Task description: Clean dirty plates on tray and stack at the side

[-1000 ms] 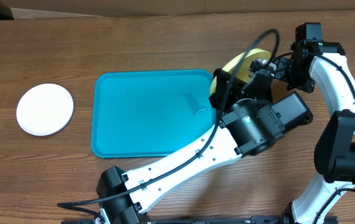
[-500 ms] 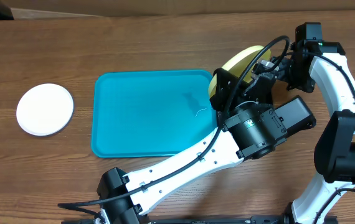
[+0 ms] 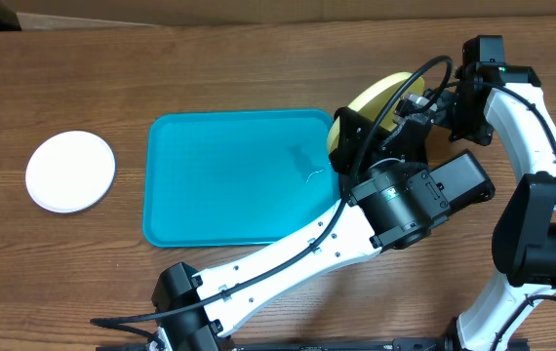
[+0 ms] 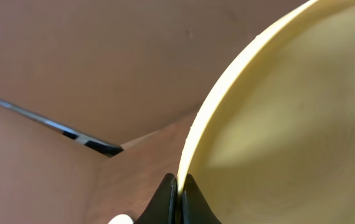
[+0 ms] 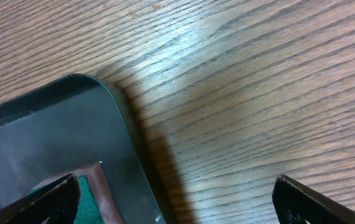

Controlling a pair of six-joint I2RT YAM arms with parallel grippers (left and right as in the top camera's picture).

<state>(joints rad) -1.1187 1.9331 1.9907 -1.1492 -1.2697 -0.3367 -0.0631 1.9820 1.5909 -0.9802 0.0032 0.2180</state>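
The yellow-green plate [image 3: 383,94] is held up on edge just right of the turquoise tray [image 3: 239,175], which is bare. My left gripper [image 4: 179,190] is shut on that plate's rim, and the plate [image 4: 289,118] fills the right half of the left wrist view. A white plate [image 3: 70,172] lies flat on the table, left of the tray. My right gripper [image 5: 174,202] stands wide open with nothing between its fingers. It hangs over the wooden table at the corner of a black tray.
The glossy black tray [image 5: 47,137] holds a green sponge [image 5: 85,198] beside my right gripper's left finger. Both arms crowd the table's right side, the left arm [image 3: 395,200] reaching up to just left of the right gripper.
The left wrist and its cable have turned slightly with the yellow-green plate. The right arm has not moved.
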